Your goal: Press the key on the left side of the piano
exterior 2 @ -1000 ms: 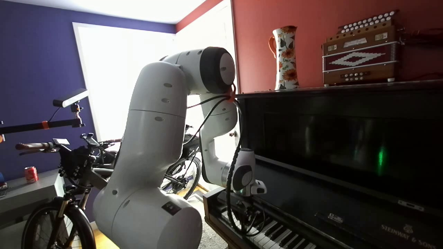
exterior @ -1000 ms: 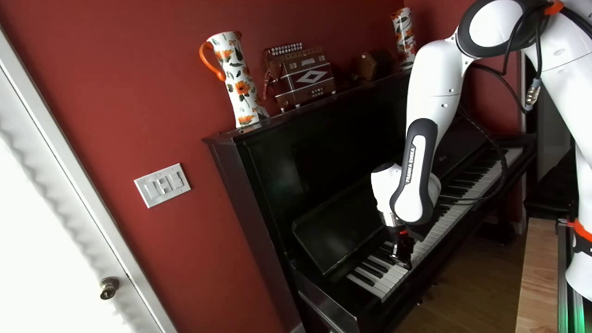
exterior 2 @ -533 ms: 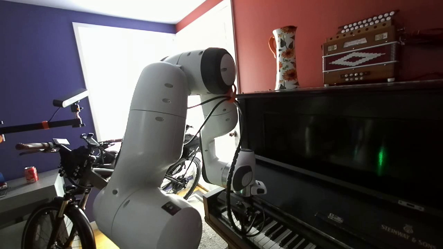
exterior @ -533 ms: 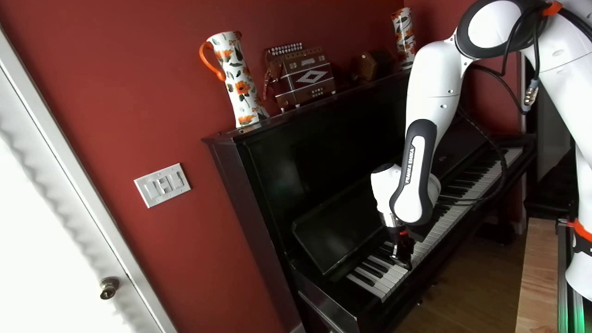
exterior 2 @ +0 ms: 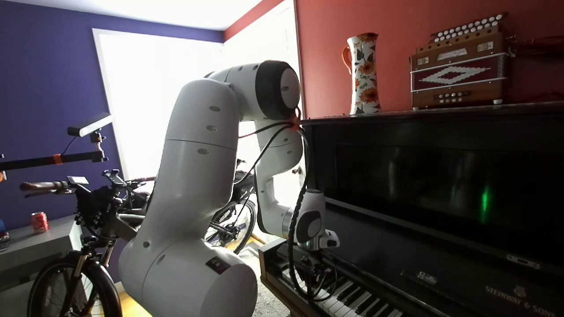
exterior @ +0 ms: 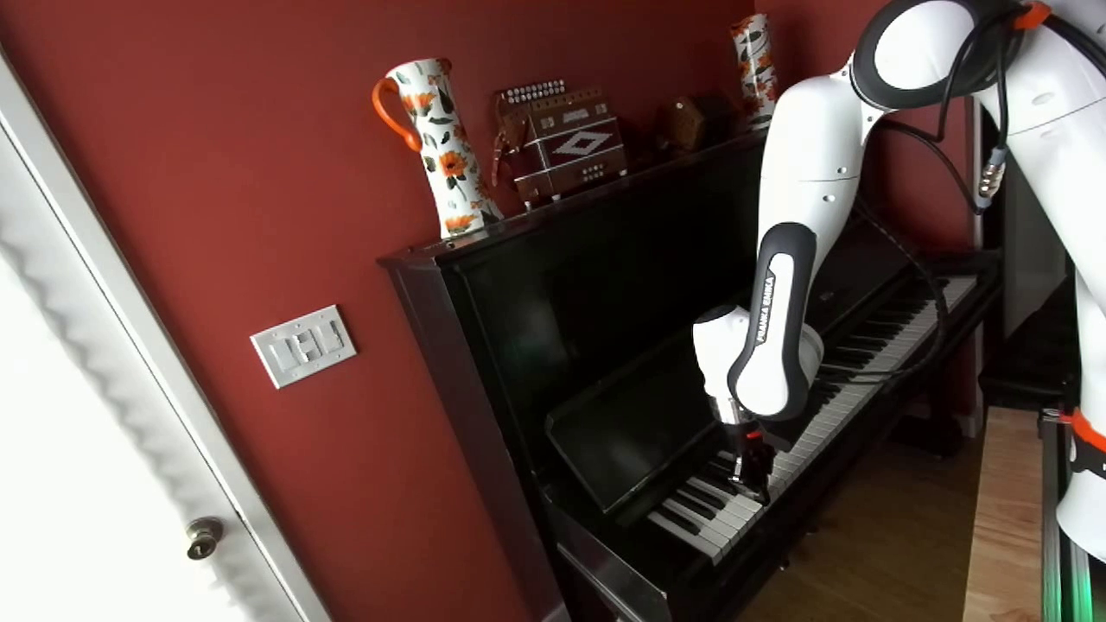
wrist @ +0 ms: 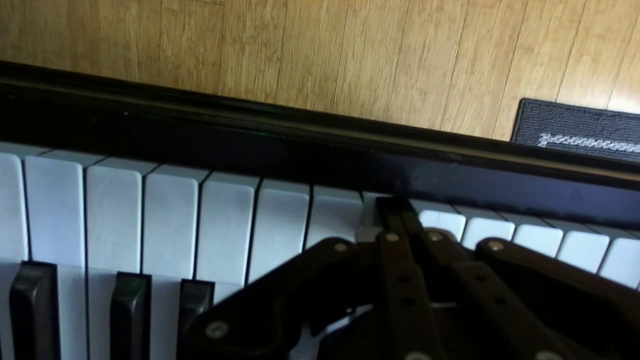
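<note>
The glossy black upright piano [exterior: 596,285] stands against the red wall and also shows in an exterior view [exterior 2: 432,185]. Its white keys [exterior: 702,529] run in a long row, and they fill the middle of the wrist view [wrist: 222,225]. My gripper [exterior: 761,496] points down over the keys near the piano's left end, several keys in from the end block. In the wrist view the gripper's fingertips [wrist: 398,204] are together, with nothing between them. They are at the front edge of a white key, which looks lower than its neighbours. The fingers hide most of that key.
A flowered jug [exterior: 445,155] and an accordion [exterior: 570,142] stand on the piano top. A cable loop [exterior 2: 291,246] hangs beside the gripper. A black key rail [wrist: 280,145] runs in front of the keys. A wooden table edge [exterior: 1002,518] is at the right.
The upper arm links have shifted very slightly since one second ago. The gripper stays at the same place on the keys and remains shut.
</note>
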Motion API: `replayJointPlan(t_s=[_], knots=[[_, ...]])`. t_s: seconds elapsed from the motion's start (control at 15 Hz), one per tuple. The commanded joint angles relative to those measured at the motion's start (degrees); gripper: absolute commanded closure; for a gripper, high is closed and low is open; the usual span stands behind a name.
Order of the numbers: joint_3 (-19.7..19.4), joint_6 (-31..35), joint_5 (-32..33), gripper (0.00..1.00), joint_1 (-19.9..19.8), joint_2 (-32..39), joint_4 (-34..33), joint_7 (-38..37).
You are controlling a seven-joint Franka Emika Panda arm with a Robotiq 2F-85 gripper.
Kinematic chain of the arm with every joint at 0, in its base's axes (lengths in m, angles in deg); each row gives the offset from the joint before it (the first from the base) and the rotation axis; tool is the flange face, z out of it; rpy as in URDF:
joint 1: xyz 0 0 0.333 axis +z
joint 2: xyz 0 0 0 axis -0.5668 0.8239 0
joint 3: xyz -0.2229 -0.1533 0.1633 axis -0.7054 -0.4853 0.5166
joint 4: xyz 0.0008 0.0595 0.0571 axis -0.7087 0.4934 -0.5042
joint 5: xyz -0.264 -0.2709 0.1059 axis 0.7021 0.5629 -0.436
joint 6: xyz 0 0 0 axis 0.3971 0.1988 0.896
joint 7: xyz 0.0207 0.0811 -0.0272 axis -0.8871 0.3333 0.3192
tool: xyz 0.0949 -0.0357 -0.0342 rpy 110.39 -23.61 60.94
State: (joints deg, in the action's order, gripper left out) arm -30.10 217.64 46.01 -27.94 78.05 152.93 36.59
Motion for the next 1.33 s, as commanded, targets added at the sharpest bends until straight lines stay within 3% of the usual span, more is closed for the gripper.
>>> replayJointPlan(t_s=[0.0, 0.67, 0.73, 0.8, 1.27], knots=[[-1.0, -0.5, 0.6, 1.0, 0.8, -1.4, 0.6, -1.1], [-4.1, -1.1, 5.1, 1.0, 3.7, -6.1, 2.0, -5.8], [-4.2, -1.1, 5.1, 0.74, 3.8, -6.4, 2.1, -6.4], [-3.8, -1.7, 4.8, 0.73, 3.4, -6.9, 2.2, -5.9], [-2.9, -5.9, 4.8, 0.22, 3.1, -12.3, 3.3, -6.0]])
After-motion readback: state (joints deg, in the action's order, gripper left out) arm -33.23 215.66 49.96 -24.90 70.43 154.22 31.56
